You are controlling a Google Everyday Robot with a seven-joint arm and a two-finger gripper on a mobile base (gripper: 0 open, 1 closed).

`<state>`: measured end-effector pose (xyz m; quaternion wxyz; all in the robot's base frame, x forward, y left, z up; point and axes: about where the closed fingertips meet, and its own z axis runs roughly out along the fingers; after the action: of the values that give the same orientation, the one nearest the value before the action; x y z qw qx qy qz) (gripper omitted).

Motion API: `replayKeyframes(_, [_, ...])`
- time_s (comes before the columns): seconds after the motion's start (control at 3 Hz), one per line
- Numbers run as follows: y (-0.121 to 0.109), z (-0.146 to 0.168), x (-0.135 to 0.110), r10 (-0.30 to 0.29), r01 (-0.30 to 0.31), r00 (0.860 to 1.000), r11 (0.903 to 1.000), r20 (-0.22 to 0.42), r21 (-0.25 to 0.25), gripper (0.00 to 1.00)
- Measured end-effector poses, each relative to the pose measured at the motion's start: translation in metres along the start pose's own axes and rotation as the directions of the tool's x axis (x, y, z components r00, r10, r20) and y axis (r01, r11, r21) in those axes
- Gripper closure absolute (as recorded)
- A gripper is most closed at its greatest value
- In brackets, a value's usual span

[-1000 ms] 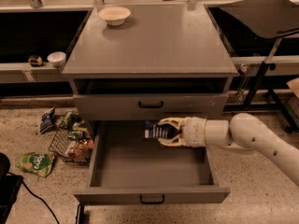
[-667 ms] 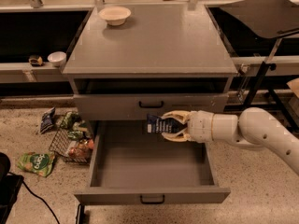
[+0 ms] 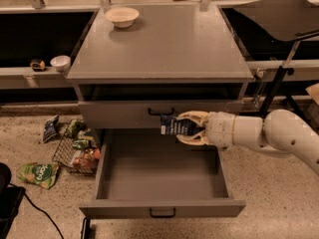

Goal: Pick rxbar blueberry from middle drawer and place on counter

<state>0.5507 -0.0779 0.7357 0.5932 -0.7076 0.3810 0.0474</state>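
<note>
My gripper is shut on the rxbar blueberry, a dark wrapper with white print. It holds the bar in the air above the rear of the open middle drawer, in front of the upper drawer front. The arm reaches in from the right. The drawer is pulled out and its floor shows bare. The grey counter lies above and behind the gripper.
A white bowl stands at the counter's back left. A small cup sits on the left side shelf. A wire basket and green snack bags lie on the floor at left. A black panel is at right.
The gripper has risen with the bar, from inside the drawer's rear to level with the upper drawer front, and shifted slightly right.
</note>
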Motion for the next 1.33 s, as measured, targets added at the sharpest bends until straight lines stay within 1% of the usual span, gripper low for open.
replayKeyframes(0.33, [-0.057, -0.027, -0.019, -0.104, 0.104, 0.994, 0.9944, -0.024, 0.020, 1.00])
replayKeyframes(0.67, [-0.132, -0.045, -0.029, -0.208, 0.209, 0.977, 0.9779, -0.035, 0.010, 1.00])
replayKeyframes(1.0, [-0.132, -0.045, -0.029, -0.208, 0.209, 0.977, 0.9779, -0.034, 0.010, 1.00])
replayKeyframes(1.33, [-0.154, -0.051, -0.016, -0.188, 0.190, 0.981, 0.9810, -0.045, 0.039, 1.00])
